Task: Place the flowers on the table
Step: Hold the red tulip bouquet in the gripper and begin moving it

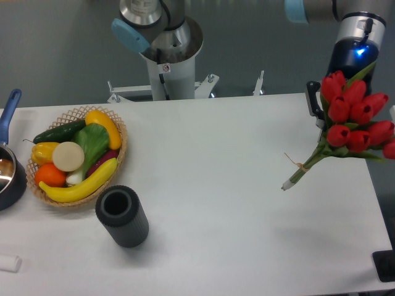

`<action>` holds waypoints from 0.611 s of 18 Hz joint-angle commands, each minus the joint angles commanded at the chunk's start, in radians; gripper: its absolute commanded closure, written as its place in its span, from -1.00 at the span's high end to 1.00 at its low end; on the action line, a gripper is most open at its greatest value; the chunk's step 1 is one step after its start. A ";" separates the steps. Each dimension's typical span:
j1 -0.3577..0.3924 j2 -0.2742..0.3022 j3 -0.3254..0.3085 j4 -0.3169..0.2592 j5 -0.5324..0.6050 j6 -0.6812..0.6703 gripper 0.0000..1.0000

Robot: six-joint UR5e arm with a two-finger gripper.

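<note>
Right now I see the gripper (323, 117) at the right edge of the table (222, 185), its fingers mostly hidden behind the tulip bunch (352, 120), so I cannot tell how far apart they stand. Blooms sit high, stems slanting down-left over the white top. Far left, a wicker basket (117, 132) of vegetables and a black cylinder (122, 216).

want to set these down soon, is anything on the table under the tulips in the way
Nothing visible is. The flowers hang at the right end of the table, over bare white top. The black cylinder and wicker basket sit far left.
</note>
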 joint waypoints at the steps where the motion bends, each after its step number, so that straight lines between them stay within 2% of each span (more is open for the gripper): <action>1: -0.002 0.000 -0.006 0.000 0.000 0.003 -0.29; 9: 0.003 0.020 -0.011 -0.002 0.020 -0.002 -0.29; 11: 0.002 0.025 -0.008 0.000 0.070 0.000 -0.29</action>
